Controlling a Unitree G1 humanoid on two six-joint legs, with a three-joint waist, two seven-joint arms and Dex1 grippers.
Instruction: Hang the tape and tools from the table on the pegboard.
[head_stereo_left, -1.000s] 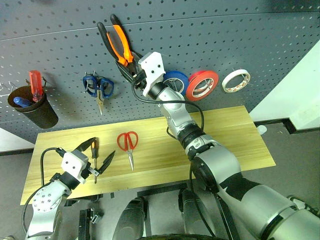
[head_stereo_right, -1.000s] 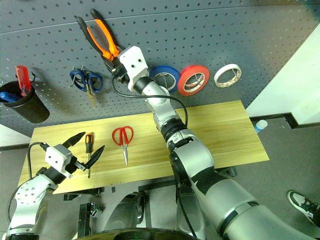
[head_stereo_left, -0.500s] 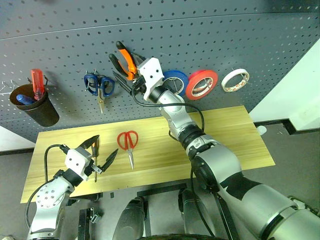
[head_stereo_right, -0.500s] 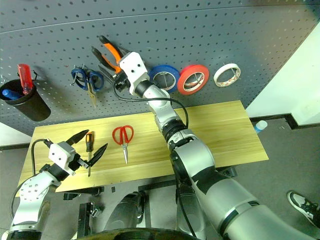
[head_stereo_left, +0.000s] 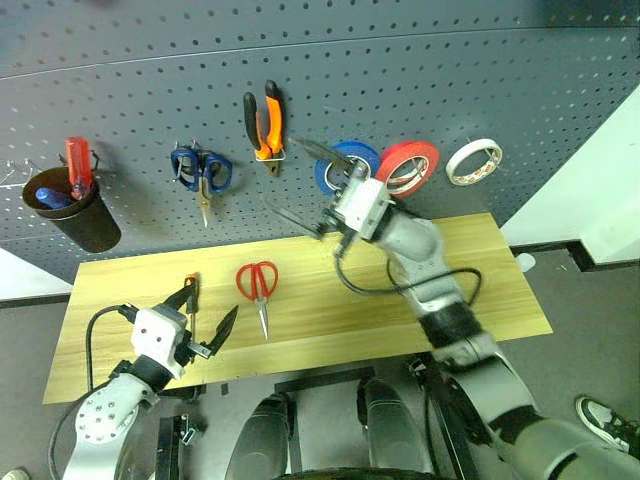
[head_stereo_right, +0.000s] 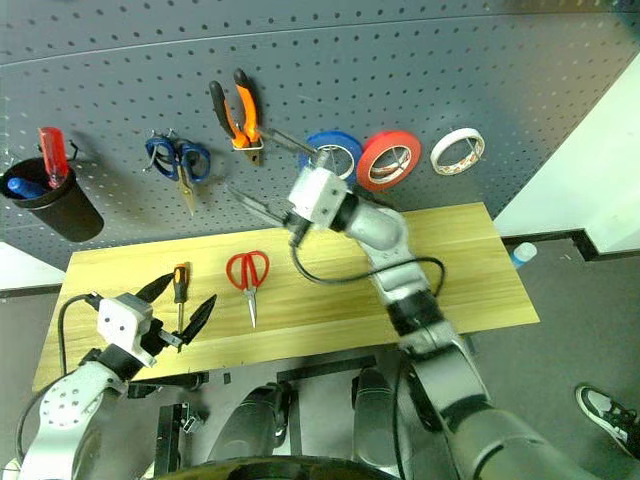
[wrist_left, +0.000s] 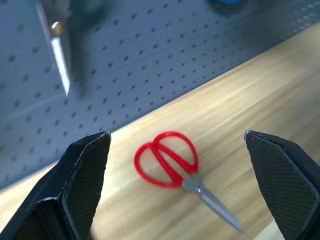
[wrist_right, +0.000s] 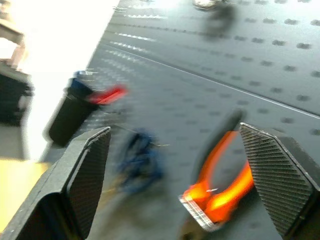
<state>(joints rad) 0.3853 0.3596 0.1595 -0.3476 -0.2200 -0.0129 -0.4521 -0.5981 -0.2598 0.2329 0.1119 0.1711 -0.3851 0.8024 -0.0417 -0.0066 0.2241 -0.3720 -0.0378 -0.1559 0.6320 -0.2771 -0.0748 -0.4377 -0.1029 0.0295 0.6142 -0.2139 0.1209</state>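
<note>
Left eye view: pliers (head_stereo_left: 263, 122) hang on pegboard (head_stereo_left: 450, 70); both hands (head_stereo_left: 203, 318) (head_stereo_left: 310, 185) spread.

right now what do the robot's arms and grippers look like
Both arms are silver-grey metal with black joint bands. Each wrist carries a white boxy housing with a looping black cable. The left gripper and right gripper each have two black pointed fingers with textured inner pads.

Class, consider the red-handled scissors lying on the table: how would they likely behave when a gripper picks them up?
The red-handled scissors look stiff and light: thin metal blades, small loops. Lying flat on the table, they probably slide rather than roll. Gripped by one loop, they might pivot open.
</note>
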